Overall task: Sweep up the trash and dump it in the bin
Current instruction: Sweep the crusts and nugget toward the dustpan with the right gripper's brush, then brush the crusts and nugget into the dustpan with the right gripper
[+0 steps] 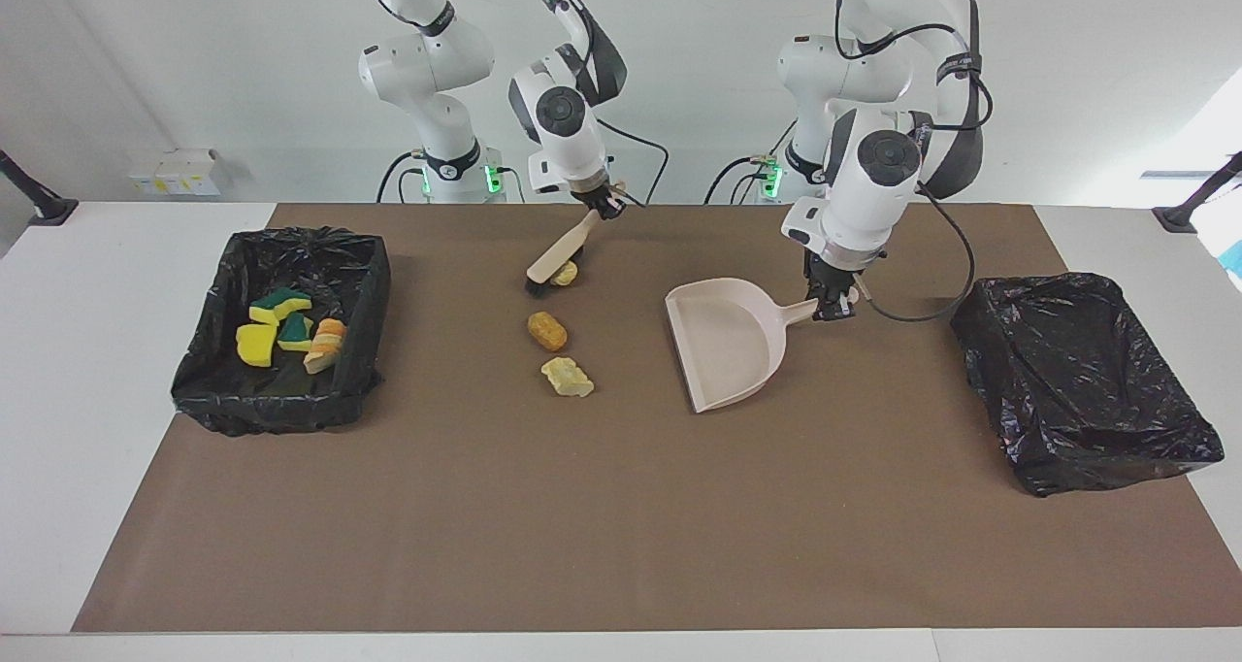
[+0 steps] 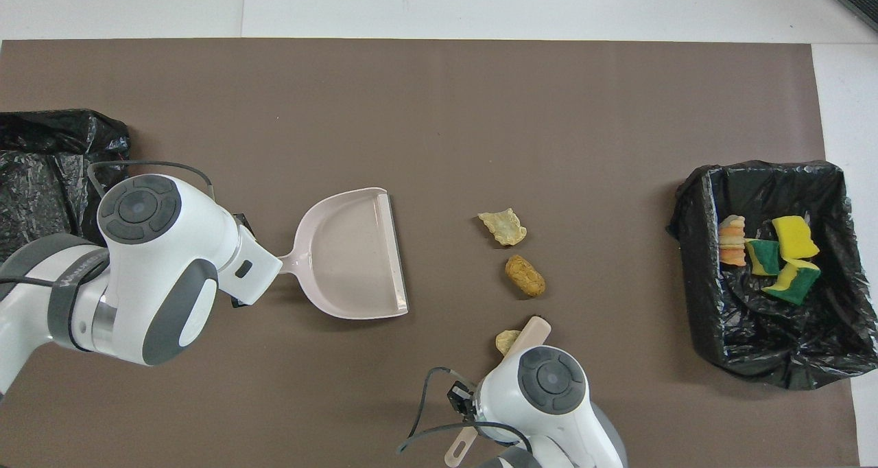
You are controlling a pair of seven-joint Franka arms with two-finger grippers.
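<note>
I read the scene from the dustpan (image 1: 730,340), which lies flat on the brown mat (image 1: 621,507) with its open mouth turned toward three loose pieces of trash. The left gripper (image 1: 833,305) is clenched on the dustpan's handle; the right gripper (image 1: 609,206) grasps the brush (image 1: 559,255), whose bristles sit against the lump nearest the robots (image 1: 564,273). The brown lump (image 1: 546,330) and the pale lump (image 1: 568,377) lie in a rough line well apart from the dustpan's lip, on the side toward the right arm's end of the table — four further scraps (image 1: 288,328) already rest in the bin (image 1: 281,405) there, while the bin at the left arm's end (image 1: 1085,379) looks empty. My concern is the gap: a long push may let a lump roll off the bristles' edge or scatter its neighbours past the lip. A hard stroke could also ride a lump over the dustpan's low side wall — or nudge the dustpan askew in its grip.
</note>
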